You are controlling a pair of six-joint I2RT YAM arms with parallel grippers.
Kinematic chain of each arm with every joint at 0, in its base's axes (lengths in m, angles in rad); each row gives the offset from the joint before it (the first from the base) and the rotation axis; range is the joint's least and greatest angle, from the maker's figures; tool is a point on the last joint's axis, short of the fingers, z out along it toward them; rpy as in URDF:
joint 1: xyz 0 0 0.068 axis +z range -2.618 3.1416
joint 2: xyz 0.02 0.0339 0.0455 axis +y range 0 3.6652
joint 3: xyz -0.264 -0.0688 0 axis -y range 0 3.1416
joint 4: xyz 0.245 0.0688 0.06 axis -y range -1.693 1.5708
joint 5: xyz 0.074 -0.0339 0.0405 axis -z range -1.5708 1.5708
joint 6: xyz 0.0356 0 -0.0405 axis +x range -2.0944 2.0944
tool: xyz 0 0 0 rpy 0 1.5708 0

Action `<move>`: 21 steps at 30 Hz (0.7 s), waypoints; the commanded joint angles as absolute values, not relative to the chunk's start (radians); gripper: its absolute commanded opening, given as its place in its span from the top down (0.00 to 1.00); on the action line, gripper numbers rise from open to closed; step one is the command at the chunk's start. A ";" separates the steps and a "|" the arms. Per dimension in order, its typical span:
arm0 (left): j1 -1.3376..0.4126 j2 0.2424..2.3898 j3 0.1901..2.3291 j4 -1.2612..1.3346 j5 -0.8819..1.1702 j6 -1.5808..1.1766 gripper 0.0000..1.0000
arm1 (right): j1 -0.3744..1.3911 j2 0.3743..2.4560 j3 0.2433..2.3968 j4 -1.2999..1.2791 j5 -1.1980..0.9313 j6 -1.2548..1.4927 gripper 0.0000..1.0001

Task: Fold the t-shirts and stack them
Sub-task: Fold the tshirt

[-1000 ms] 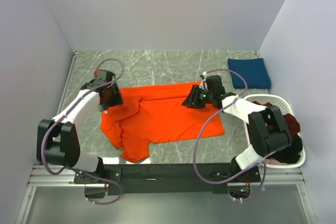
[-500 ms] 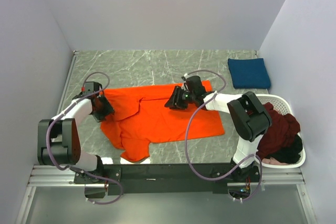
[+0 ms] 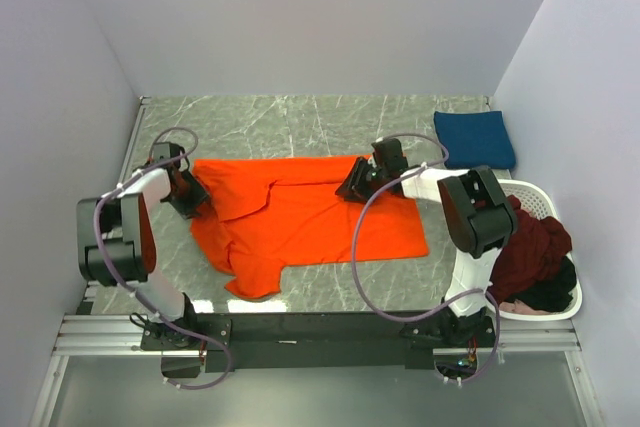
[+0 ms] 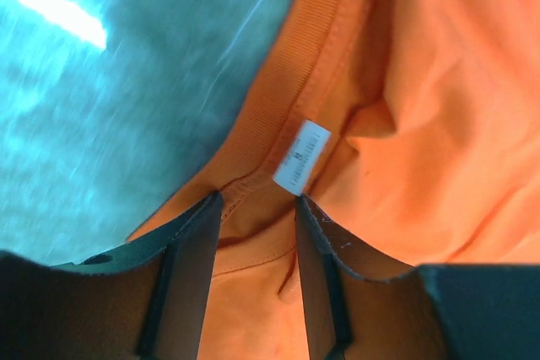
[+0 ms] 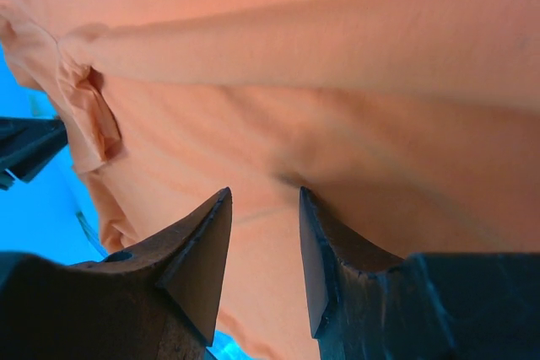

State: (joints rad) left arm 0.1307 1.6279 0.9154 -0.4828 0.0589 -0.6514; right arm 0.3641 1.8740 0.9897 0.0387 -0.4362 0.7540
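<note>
Far right, the white basket (image 3: 545,315) holds a maroon-and-black heap of shirts (image 3: 535,247). The orange t-shirt (image 3: 310,222) lies spread mid-surface (image 3: 300,122), its lower-left sleeve rumpled. A navy shirt (image 3: 474,138) sits folded upper right. The left hand (image 4: 257,200) straddles the collar by the white label (image 4: 301,156) and the right hand (image 5: 263,196) sits half-apart on orange cloth — clenched or not, cannot tell for either. Since a second ago the left hand has slid left and the shirt's top edge is wider.
</note>
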 commanded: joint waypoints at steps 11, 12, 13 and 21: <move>0.137 1.654 1.069 -0.529 -0.029 -0.686 0.34 | 0.319 1.850 1.140 -0.132 -0.364 0.643 0.53; 0.133 1.569 1.043 -0.546 -0.038 -0.695 0.32 | 0.334 1.827 1.131 -0.144 -0.356 0.612 0.52; 0.130 1.522 0.979 -0.555 -0.061 -0.702 0.30 | 0.353 1.807 1.118 -0.153 -0.345 0.603 0.52; 0.052 1.096 0.649 -0.611 -0.018 -0.830 0.35 | 0.618 1.634 0.920 -0.101 -0.388 0.638 0.52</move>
